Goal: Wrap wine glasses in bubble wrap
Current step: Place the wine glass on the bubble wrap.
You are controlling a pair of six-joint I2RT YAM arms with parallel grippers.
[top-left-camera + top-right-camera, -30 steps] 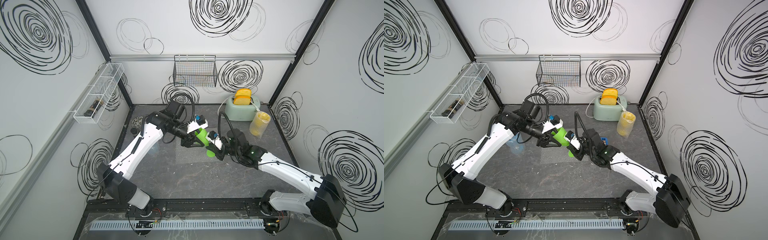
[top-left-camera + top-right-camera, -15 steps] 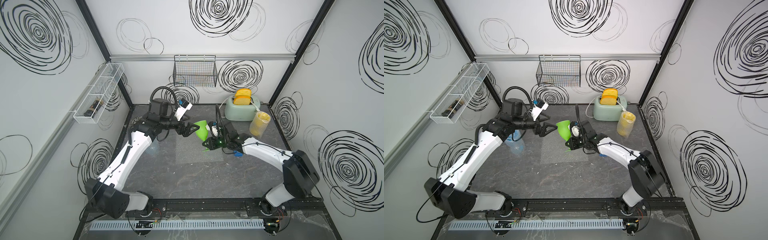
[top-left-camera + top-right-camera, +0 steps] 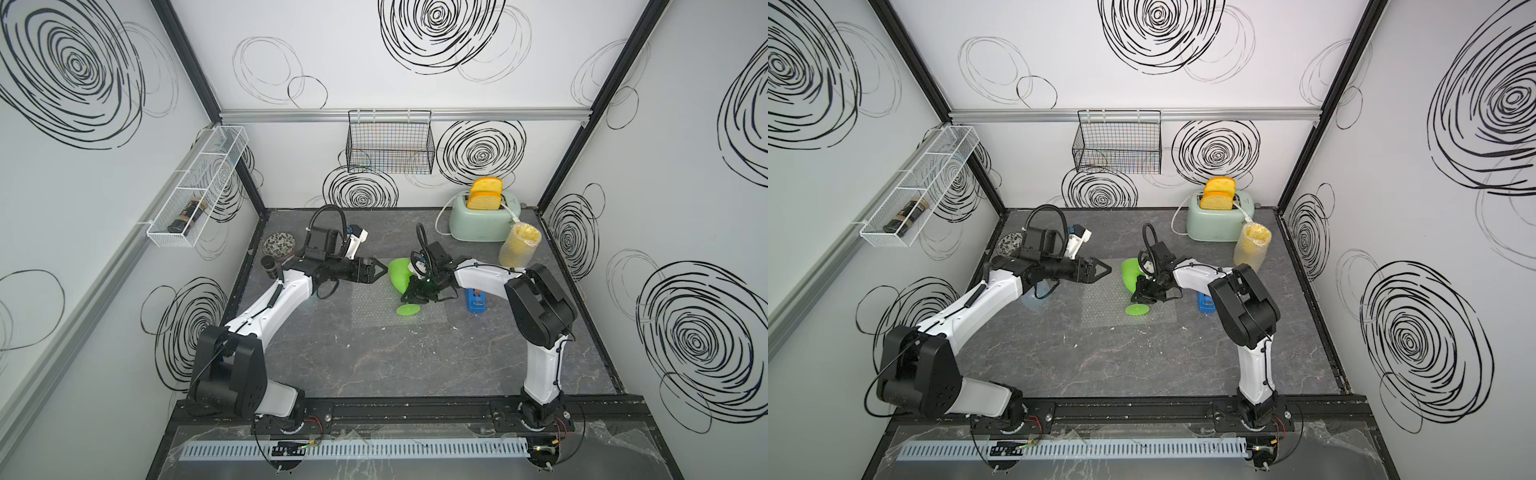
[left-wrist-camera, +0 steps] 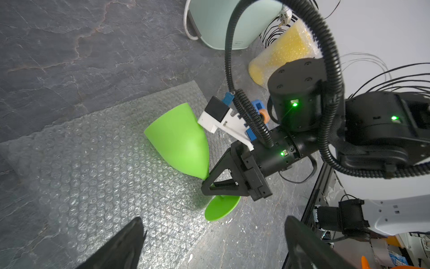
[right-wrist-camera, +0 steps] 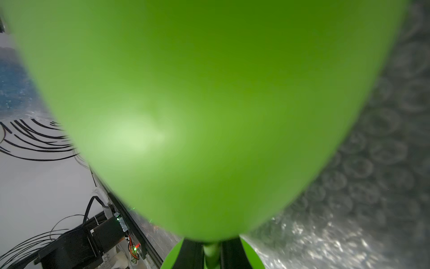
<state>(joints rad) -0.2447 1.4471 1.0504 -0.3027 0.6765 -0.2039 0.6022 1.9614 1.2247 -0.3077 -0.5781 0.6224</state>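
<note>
In both top views my right gripper [image 3: 408, 296] [image 3: 1139, 297] is shut on the stem of the green wine glass [image 3: 399, 274] [image 3: 1130, 274]. The glass leans over the flat sheet of bubble wrap [image 3: 374, 309] [image 3: 1100, 309], with its foot [image 3: 409, 309] low at the sheet's edge. In the right wrist view the green bowl [image 5: 209, 104] fills the picture and the stem sits between my right gripper's [image 5: 211, 253] jaws. My left gripper [image 3: 383, 271] [image 4: 214, 242] stands open and empty just left of the bowl [image 4: 179, 139]. A yellow wine glass [image 3: 519, 245] stands wrapped by the toaster.
A mint toaster [image 3: 482, 224] stands at the back right, and a blue tape dispenser [image 3: 476, 301] lies right of the sheet. A patterned bowl [image 3: 279, 245] and a dark cylinder [image 3: 270, 266] sit at the back left. A wire basket [image 3: 390, 145] hangs on the back wall.
My left gripper has opened, let go of the green glass's bowl and drawn back to the left. My right arm has lowered the glass, over the sheet.
</note>
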